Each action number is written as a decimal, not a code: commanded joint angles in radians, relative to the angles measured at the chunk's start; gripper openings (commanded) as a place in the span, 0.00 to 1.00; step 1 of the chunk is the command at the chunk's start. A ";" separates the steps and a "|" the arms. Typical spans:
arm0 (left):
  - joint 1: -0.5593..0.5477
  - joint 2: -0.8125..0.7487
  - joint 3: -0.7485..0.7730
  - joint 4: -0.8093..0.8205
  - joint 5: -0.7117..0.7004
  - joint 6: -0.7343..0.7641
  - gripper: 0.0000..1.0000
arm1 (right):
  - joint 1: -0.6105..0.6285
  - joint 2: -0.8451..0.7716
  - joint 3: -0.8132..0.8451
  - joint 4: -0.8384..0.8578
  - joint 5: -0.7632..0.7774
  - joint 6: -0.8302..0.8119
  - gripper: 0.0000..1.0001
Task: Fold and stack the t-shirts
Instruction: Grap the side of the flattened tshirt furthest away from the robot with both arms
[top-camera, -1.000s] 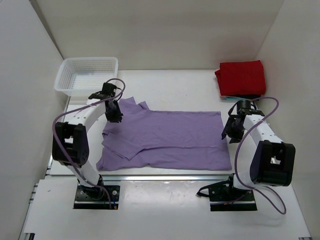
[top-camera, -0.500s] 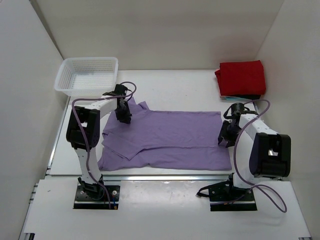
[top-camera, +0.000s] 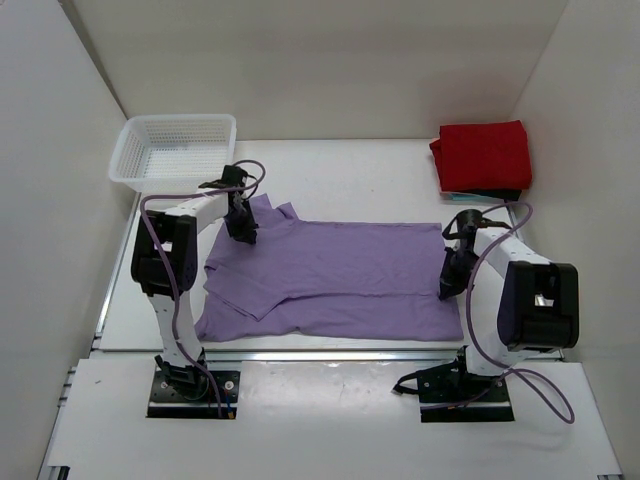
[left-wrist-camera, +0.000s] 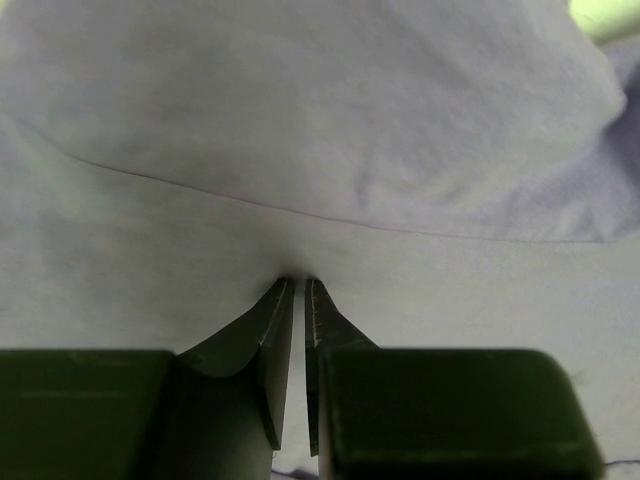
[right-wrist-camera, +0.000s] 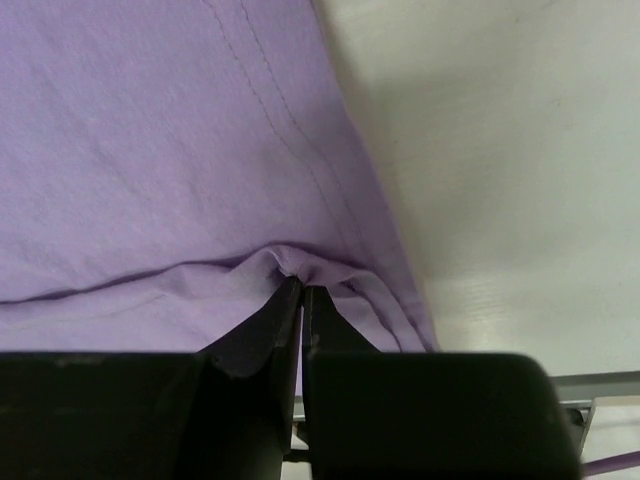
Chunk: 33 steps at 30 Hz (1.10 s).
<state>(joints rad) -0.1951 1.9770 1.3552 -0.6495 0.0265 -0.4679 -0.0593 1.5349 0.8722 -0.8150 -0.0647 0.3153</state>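
Desk (top-camera: 340, 180): white, walled on three sides. Lavender t-shirt (top-camera: 340, 275) lies spread flat across the middle of it, with the collar end to the left, the hem to the right, and the near left sleeve folded in over the body. White mesh basket (top-camera: 172, 178) sits at the far left corner, just beyond the shirt's collar end and not touching it. Red t-shirt (top-camera: 483, 155) is folded at the far right corner, well apart from the lavender one.

Left end effector (left-wrist-camera: 298, 285) is down on the far left part of the lavender t-shirt. Its fingers are nearly together with only a thin slit between them, and the tips do not yet grip the cloth. Right end effector (right-wrist-camera: 301, 287) is at the right hem edge, fingers closed together on a small bunched ridge of lavender cloth, with bare desk just right of it.
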 joint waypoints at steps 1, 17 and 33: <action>0.033 -0.013 0.010 0.007 -0.013 0.012 0.22 | -0.013 -0.047 0.011 -0.045 -0.004 0.010 0.01; 0.075 -0.044 -0.019 0.007 -0.025 0.040 0.23 | -0.080 -0.050 0.008 -0.073 0.052 -0.005 0.01; 0.105 -0.050 0.123 0.045 0.030 0.031 0.41 | -0.024 -0.009 0.137 -0.075 0.025 -0.013 0.35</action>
<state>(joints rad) -0.1093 1.9709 1.4109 -0.6445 0.0410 -0.4374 -0.0986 1.5219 0.9520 -0.8925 -0.0387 0.3103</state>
